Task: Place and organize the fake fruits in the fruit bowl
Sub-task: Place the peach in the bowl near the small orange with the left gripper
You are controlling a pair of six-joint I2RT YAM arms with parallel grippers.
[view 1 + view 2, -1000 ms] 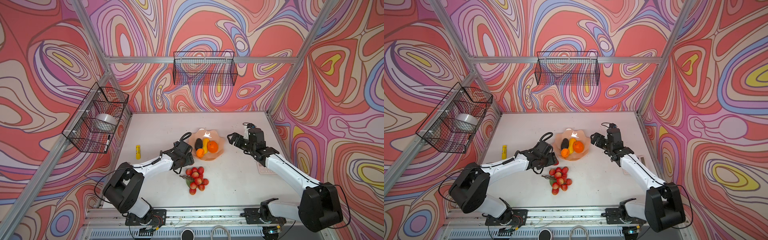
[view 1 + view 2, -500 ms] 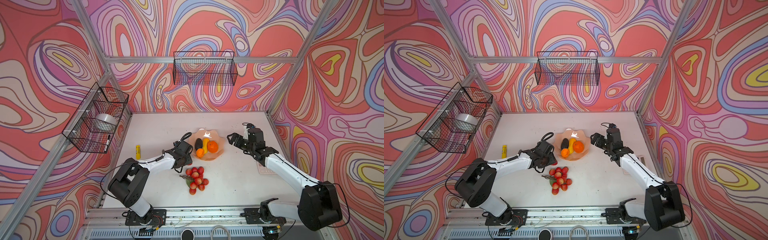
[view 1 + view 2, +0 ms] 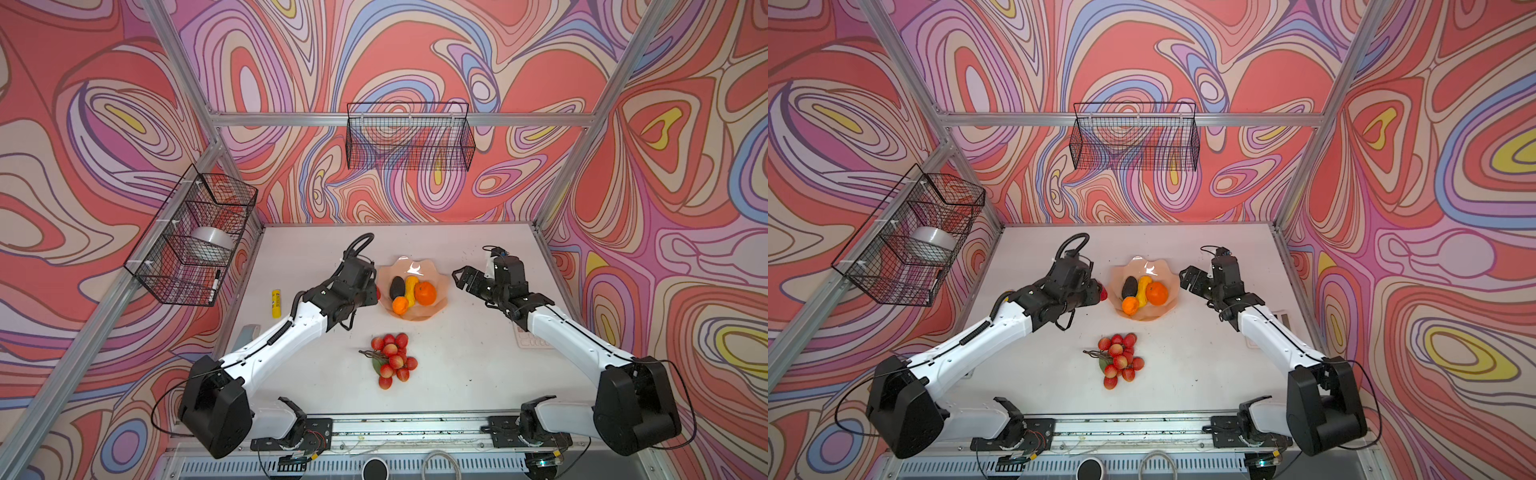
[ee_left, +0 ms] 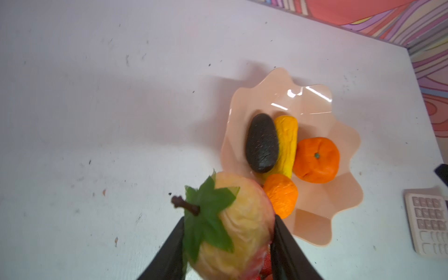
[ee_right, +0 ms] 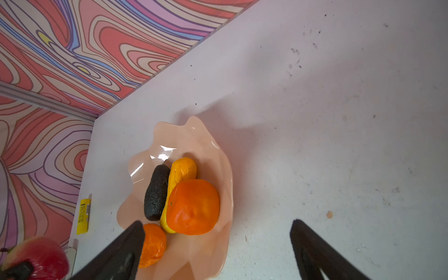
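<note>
Left claw (image 4: 229, 219) clamps strawberry (image 4: 244, 225) beside bowl (image 4: 339, 194), right claw (image 5: 216, 223) gapes, berries (image 3: 392, 359) nearby.

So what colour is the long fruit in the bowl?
The long fruit is yellow-orange; clearest in the left wrist view.

Bright, even light throws soft shadows on the table (image 4: 121, 109). Glare sits at 12 o'clock inside the fruit bowl (image 3: 438, 309); the close strawberry (image 4: 232, 230) is blurred.
</note>
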